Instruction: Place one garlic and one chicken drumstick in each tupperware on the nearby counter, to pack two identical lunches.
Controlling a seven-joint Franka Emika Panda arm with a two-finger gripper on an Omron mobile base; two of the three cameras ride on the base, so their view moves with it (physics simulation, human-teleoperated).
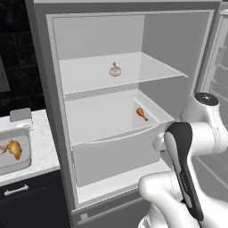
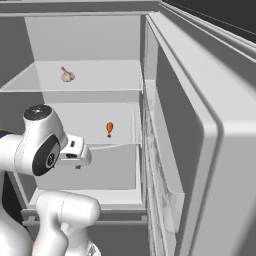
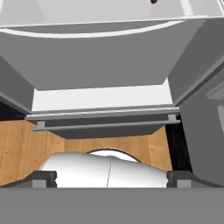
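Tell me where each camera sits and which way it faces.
Left base view: behind-left, facing the open fridge and counter; arm at lower right.
Right base view: behind-right, facing the fridge interior and door; arm at lower left.
Hand view: on the hand, facing the fridge drawer and floor.
Both base views share the garlic and drumstick.

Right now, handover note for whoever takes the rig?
Gripper: fingers apart, holding nothing, facing the fridge's lower drawer.
Garlic on the upper fridge shelf; chicken drumstick on the shelf below.
Tupperware on the counter holds one drumstick and what looks like a garlic.
Done: apparently one lunch. Left: pack the fridge pair into a second tupperware.
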